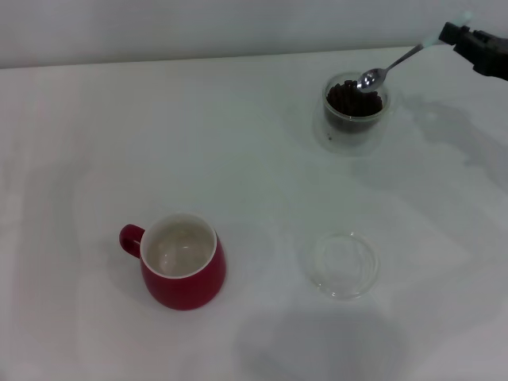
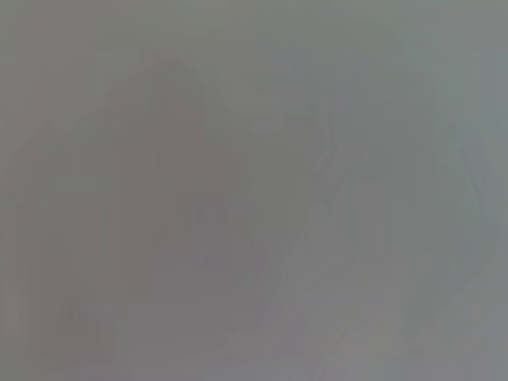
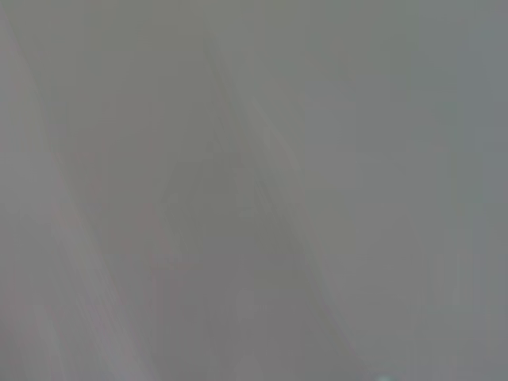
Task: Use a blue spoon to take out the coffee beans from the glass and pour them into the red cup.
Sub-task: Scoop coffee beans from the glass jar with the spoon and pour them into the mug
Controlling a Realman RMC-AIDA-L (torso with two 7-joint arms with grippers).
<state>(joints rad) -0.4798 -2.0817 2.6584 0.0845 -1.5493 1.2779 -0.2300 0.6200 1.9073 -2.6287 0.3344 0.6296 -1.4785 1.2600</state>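
Head view: right gripper (image 1: pixel 454 32) entered at the upper right corner of the frame, clamped on the pale handle end of the blue spoon (image 1: pixel 390 68). The spoon slanted down and to the left from the gripper, its shiny metal bowl sitting at the mouth of the glass (image 1: pixel 355 104), at or just above the coffee beans (image 1: pixel 347 98); contact with the beans could not be resolved. The spoon bowl appeared bright, with no beans clearly seen in it.

The glass stood on the white table (image 1: pixel 254 159) in the upper right of the frame, filled with dark beans to near its rim.

The red cup (image 1: pixel 182 261) stood upright in the lower left of the frame, well apart from the glass, handle pointing to frame left, white inside visible with no beans in it.

A shallow clear glass dish (image 1: pixel 344 263) lay flat at lower centre-right, to the right of the cup and below the glass.

Left gripper: not seen in any view. Both wrist views showed only a featureless grey field.
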